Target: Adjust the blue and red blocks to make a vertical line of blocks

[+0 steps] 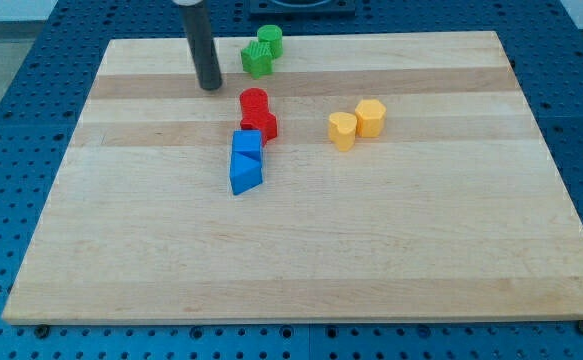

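The wooden desk fills most of the view, and my tip rests on it near the top edge, left of centre; the arm carries no pincer, only the dark rod, so there is nothing to stand apart or together.

The task's blocks sit a little below and to the right of my tip, well inside the desk and nearer its top edge than its bottom edge; the red cylinder lies uppermost, with a second red block, whose shape is hard to make out, touching it just below; the blue cube touches that red block at its lower left, and the blue wedge-shaped block touches the cube from beneath, leaning slightly toward the left edge; together the four form a rough column that drifts leftward as it nears the bottom edge.

My tip stands apart from all of them, up and to the left of the red cylinder.

Close to the top edge, right of my tip, a green cylinder touches a second green block; toward the right edge, level with the red pair, two yellow blocks sit side by side and touching.
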Robot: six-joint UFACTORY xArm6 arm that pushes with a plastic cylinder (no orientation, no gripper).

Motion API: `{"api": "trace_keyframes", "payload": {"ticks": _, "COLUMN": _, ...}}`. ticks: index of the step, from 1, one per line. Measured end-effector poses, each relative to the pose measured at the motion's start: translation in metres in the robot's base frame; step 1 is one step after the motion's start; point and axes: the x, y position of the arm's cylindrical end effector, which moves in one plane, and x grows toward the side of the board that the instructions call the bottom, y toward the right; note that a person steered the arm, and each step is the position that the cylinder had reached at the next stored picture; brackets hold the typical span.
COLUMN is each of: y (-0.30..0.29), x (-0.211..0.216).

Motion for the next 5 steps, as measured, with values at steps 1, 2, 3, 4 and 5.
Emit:
{"api": "trace_keyframes", "payload": {"ticks": 1, "y": 0.036, "x": 0.000}}
{"api": "trace_keyframes", "payload": {"ticks": 2, "y": 0.071, "x": 0.000}}
{"api": "trace_keyframes", "payload": {"ticks": 3, "y": 0.102, "x": 0.000}}
{"api": "trace_keyframes", "payload": {"ticks": 4, "y": 0.115, "x": 0.009}}
{"api": "trace_keyframes", "payload": {"ticks": 5, "y": 0.123, "x": 0.024}}
